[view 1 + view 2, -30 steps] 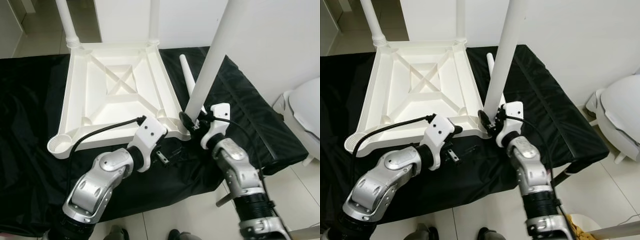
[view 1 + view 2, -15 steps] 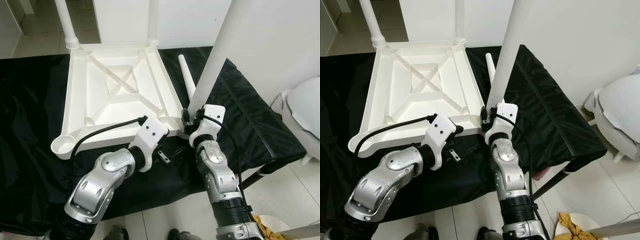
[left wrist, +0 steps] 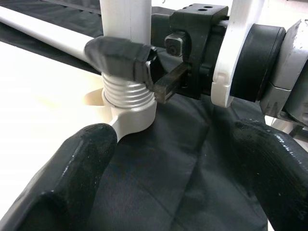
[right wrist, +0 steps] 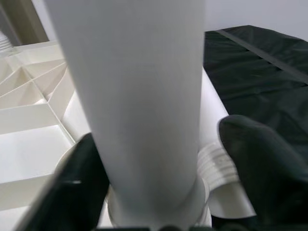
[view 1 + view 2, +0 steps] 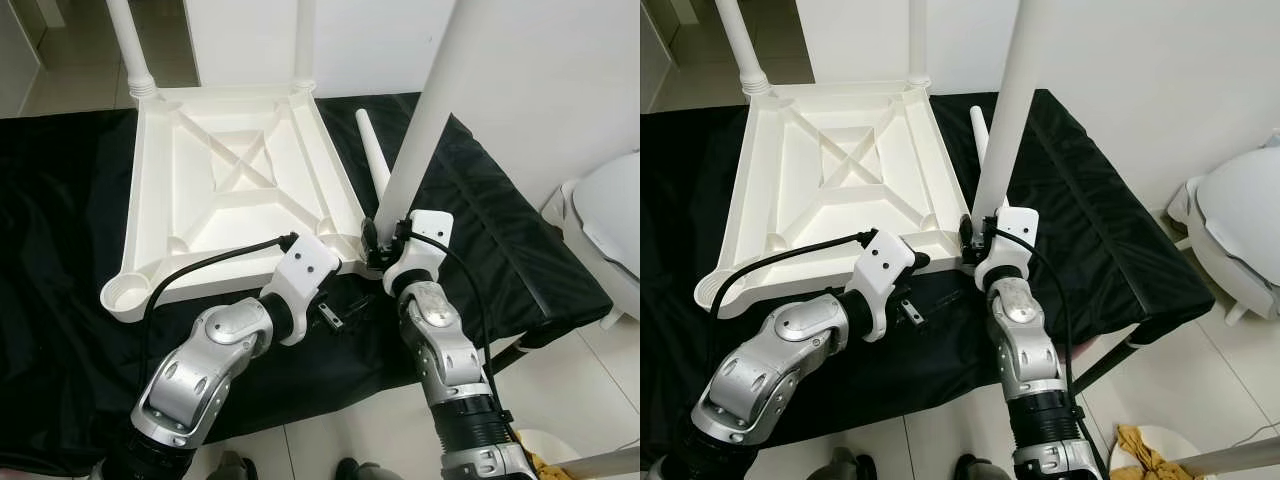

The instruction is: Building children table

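Note:
The white table top (image 5: pixel 230 180) lies upside down on a black cloth (image 5: pixel 60 200). Two legs (image 5: pixel 128 45) stand in its far corners. A third leg (image 5: pixel 420 120) stands in the near right corner socket, its threaded base (image 3: pixel 126 94) showing above the socket. My right gripper (image 5: pixel 372 245) is open around this leg just above the threads, one finger (image 3: pixel 120 55) across it. My left gripper (image 5: pixel 335 310) hovers open over the cloth just in front of that corner, its fingers (image 3: pixel 72 178) wide apart and holding nothing. A loose leg (image 5: pixel 372 150) lies on the cloth behind.
The near left corner socket (image 5: pixel 122 295) holds no leg. A white rounded plastic object (image 5: pixel 610 215) stands on the tiled floor to the right. The cloth-covered surface ends just in front of my arms. A white wall runs behind.
My right forearm swung in to the left under the table corner, then eased slightly back, with its gripper staying at the leg's base. The left arm has hardly moved.

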You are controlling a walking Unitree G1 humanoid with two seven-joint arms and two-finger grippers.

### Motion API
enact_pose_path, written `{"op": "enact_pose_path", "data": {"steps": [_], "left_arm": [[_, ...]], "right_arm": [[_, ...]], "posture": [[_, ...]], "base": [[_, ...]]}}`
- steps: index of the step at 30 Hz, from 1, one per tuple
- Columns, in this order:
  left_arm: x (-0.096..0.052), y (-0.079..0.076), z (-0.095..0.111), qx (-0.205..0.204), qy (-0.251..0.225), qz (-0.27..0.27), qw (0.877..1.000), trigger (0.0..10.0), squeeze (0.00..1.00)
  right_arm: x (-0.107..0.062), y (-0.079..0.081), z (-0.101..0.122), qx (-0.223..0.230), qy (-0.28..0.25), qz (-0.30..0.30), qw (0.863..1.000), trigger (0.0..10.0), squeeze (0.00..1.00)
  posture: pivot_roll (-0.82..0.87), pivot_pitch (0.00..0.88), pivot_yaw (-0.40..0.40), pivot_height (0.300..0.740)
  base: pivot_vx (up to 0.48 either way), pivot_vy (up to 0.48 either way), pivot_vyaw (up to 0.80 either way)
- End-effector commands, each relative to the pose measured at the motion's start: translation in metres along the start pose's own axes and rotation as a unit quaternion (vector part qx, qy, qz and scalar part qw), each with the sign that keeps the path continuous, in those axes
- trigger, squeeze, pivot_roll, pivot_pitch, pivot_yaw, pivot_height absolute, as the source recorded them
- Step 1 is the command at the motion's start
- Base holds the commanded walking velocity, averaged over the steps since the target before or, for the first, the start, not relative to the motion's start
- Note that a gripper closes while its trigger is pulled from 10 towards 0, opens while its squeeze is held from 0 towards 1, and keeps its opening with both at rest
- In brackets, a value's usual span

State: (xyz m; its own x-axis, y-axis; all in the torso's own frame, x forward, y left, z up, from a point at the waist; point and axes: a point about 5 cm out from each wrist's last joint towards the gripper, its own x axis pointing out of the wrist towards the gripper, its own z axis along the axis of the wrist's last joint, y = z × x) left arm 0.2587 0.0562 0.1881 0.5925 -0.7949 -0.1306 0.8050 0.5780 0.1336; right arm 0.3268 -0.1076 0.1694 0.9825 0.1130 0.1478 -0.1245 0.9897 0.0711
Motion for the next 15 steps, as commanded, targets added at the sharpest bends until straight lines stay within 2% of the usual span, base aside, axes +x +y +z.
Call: {"op": "enact_pose_path", "data": {"steps": [1, 2, 3, 7, 9, 11, 15], "left_arm": [[0.001, -0.001, -0.001, -0.001, 0.004, -0.003, 1.000, 10.0, 0.00], [0.001, -0.001, -0.001, -0.001, 0.004, -0.003, 1.000, 10.0, 0.00], [0.001, -0.001, -0.001, 0.000, 0.005, -0.002, 1.000, 10.0, 0.00], [0.001, -0.001, -0.001, -0.002, 0.005, -0.001, 1.000, 10.0, 0.00], [0.001, -0.001, -0.001, -0.003, 0.004, -0.001, 1.000, 10.0, 0.00], [0.001, 0.000, 0.000, -0.003, 0.004, -0.001, 1.000, 10.0, 0.00], [0.001, 0.000, 0.000, -0.002, 0.004, -0.001, 1.000, 10.0, 0.00]], "right_arm": [[-0.002, -0.002, -0.005, 0.009, 0.005, 0.008, 1.000, 10.0, 1.00], [-0.003, -0.001, -0.004, 0.014, 0.002, 0.031, 0.999, 10.0, 0.33], [-0.004, -0.001, -0.003, 0.019, -0.002, 0.048, 0.999, 10.0, 0.00], [-0.004, 0.000, -0.002, 0.028, -0.004, 0.068, 0.997, 10.0, 0.00], [-0.005, -0.002, 0.001, 0.032, -0.010, 0.115, 0.993, 10.0, 0.00], [-0.004, -0.007, 0.004, 0.015, -0.016, 0.158, 0.987, 10.0, 0.00], [-0.003, -0.015, 0.005, -0.005, -0.017, 0.188, 0.982, 10.0, 0.00]], "posture": [[-0.01, 0.098, -0.029, 0.740], [-0.01, 0.099, -0.029, 0.740], [-0.01, 0.099, -0.029, 0.740], [0.00, 0.099, -0.028, 0.740], [0.00, 0.098, -0.026, 0.740], [0.00, 0.099, -0.023, 0.740], [0.00, 0.099, -0.021, 0.740]], "base": [[0.000, 0.000, 0.00], [0.000, 0.000, 0.00], [0.000, 0.000, 0.00], [0.000, 0.000, 0.00], [0.000, 0.000, 0.00], [0.000, 0.000, 0.00], [0.000, 0.000, 0.00]]}}
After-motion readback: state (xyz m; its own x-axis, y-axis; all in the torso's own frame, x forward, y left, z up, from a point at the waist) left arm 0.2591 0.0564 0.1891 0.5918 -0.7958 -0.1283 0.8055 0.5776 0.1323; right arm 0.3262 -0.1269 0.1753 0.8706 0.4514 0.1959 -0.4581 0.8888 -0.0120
